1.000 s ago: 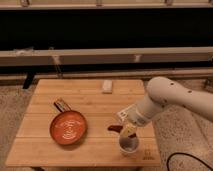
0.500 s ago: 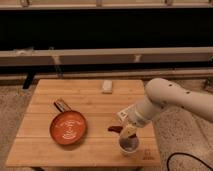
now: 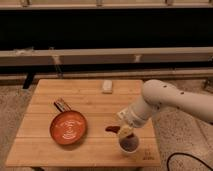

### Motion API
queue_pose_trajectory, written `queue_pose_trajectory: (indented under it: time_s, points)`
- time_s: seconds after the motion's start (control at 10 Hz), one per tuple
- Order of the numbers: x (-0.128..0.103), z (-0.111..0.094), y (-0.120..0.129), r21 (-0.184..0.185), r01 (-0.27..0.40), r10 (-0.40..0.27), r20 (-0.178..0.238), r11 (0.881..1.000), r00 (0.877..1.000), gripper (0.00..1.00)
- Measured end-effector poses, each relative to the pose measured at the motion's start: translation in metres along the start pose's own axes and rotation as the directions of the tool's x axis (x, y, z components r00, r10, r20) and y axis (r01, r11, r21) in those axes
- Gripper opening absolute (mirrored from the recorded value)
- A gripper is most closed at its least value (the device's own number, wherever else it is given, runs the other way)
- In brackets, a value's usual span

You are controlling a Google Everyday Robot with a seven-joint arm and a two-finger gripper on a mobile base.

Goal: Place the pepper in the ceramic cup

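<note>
The pepper (image 3: pixel 112 129) is a small dark red piece sticking out to the left from my gripper (image 3: pixel 124 131). The gripper is opening to let it go just above the left rim of the ceramic cup (image 3: pixel 129 145). The cup is small, white and round with a dark inside, and it stands near the front right of the wooden table (image 3: pixel 85 95). My white arm (image 3: pixel 165 100) reaches in from the right.
A round orange-red pan with white swirls (image 3: pixel 68 127) lies at the front left, its dark handle (image 3: pixel 61 104) pointing back. A small white block (image 3: pixel 107 86) lies near the table's back edge. A dark cable (image 3: pixel 186 159) runs on the floor at the right.
</note>
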Motion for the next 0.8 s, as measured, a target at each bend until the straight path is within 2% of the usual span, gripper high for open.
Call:
queue_pose_trajectory:
  time_s: [0.1,0.3,0.4,0.8]
  points:
    - [0.005,0.001,0.000,0.002,-0.002,0.002,-0.003,1.000,1.000,0.85]
    - [-0.003,0.007,-0.003,0.002,0.001,-0.001,-0.005,1.000,1.000,0.97]
    - [-0.006,0.009,-0.004,0.004,-0.002,0.002,-0.004,1.000,1.000,0.98]
    - [0.009,0.012,-0.002,0.009,-0.012,0.012,-0.013,1.000,1.000,0.98]
